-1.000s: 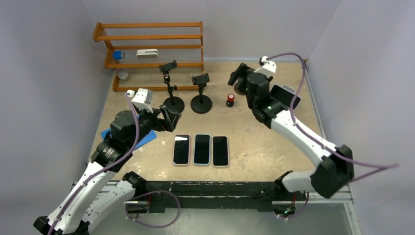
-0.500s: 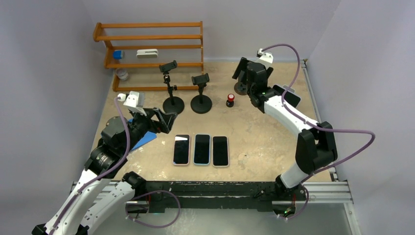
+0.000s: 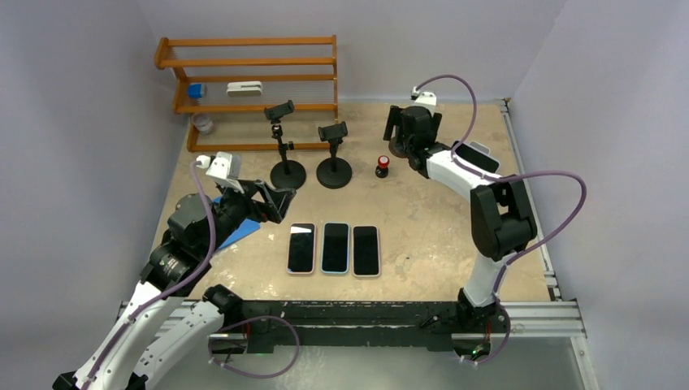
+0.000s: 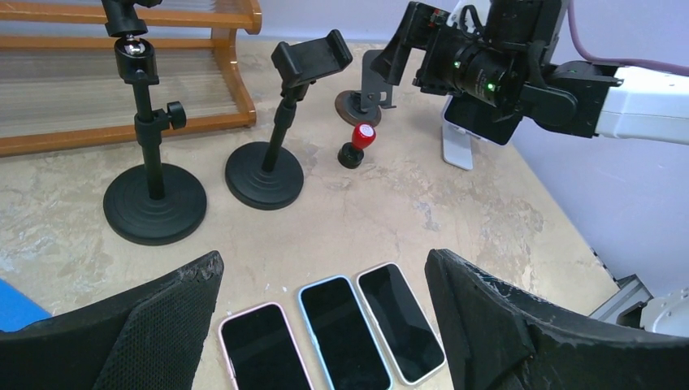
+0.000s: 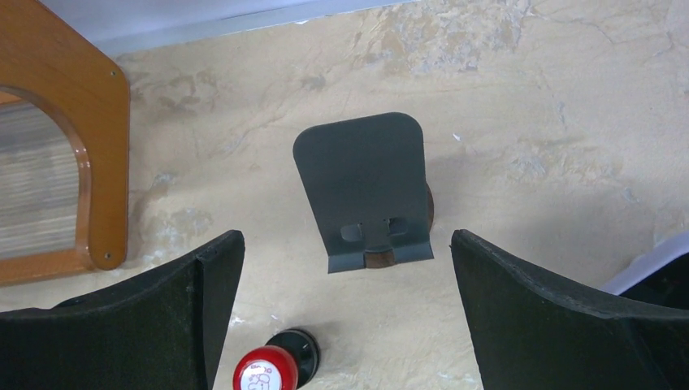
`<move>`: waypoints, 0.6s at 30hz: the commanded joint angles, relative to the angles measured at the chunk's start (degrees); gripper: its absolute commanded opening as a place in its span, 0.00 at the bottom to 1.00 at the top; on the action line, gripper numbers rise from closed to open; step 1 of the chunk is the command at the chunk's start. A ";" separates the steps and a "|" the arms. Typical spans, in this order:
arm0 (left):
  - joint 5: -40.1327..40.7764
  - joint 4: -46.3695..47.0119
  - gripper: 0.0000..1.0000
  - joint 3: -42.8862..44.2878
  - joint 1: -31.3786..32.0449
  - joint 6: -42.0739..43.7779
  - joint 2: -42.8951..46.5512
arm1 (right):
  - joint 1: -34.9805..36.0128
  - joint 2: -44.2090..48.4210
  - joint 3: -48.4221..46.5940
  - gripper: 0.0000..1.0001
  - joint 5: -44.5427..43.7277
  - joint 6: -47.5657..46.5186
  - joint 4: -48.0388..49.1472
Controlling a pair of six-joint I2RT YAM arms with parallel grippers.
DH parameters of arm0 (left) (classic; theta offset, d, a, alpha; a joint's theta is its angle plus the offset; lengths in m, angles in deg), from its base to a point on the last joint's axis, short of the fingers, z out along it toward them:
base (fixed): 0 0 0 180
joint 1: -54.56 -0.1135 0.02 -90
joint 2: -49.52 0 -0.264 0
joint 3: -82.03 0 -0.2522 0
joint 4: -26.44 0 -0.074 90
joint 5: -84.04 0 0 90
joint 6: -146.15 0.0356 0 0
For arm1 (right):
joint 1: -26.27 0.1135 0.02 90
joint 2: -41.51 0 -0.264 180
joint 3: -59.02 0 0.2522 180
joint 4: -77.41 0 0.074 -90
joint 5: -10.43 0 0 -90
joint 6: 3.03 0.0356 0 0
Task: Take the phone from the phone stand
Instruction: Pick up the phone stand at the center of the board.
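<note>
- The right arm point(image 3: 452, 172) has swung to the far edge; right fingers point(image 5: 528, 309), wide, face an empty stand point(image 5: 361, 179);
- phone point(image 3: 476, 157) on white stand point(image 4: 457, 151) lies to their right; left fingers point(image 4: 154, 333) wide, farther.

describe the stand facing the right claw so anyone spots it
From the wooden rack at the back, go right past two pole stands and the red-capped stamp. The flat stand is a tilted dark plate with a lip, no pole or clamp.

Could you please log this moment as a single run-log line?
left gripper: open, near three flat phones | right gripper: open, at empty dark stand | phone on white stand: not yet gripped
</note>
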 commanded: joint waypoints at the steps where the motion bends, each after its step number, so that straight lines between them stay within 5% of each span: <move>1: -0.88 2.48 0.93 1.48 0.22 -0.40 0.71 | -0.55 -1.30 -4.36 0.99 -0.82 -3.30 3.88; 18: -1.41 2.92 0.93 1.19 0.31 -0.10 0.33 | -2.82 -8.25 -9.70 0.99 0.80 -6.40 2.93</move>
